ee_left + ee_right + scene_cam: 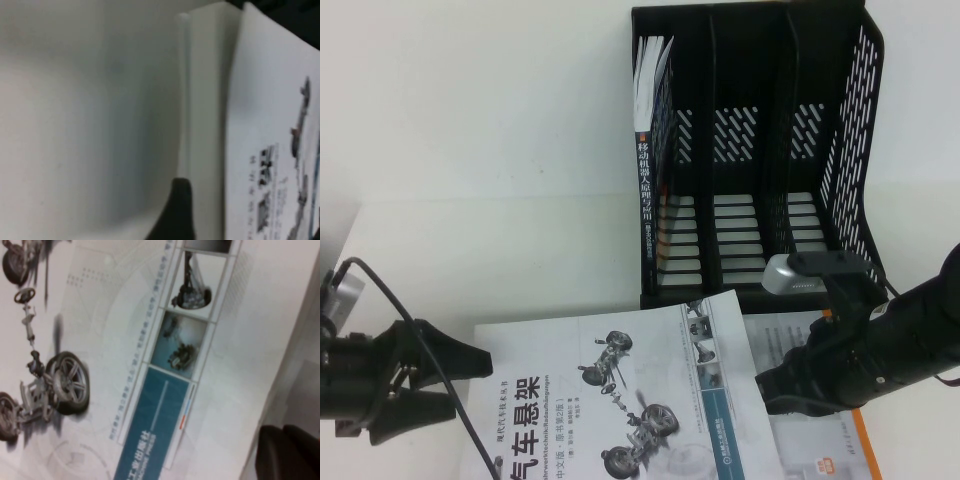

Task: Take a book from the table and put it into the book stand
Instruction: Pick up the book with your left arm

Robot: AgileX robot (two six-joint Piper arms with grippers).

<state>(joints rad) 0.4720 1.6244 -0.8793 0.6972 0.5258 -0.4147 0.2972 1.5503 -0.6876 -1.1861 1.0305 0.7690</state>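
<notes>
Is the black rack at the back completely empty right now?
No. In the high view the book stand already holds a black-spined book upright in its leftmost slot, while the left gripper and right gripper flank the white book lying flat in front.

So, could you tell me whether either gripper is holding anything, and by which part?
Nothing is held. The left gripper, open, flanks the book at its left edge; the right gripper hovers over its right edge.

Black-spined book with white Chinese characters stands upright at about 12 o'clock (white page edges showing at its top). Orange-bordered book lies flat at about 4 o'clock, partly covered, light cover and orange edge visible.
</notes>
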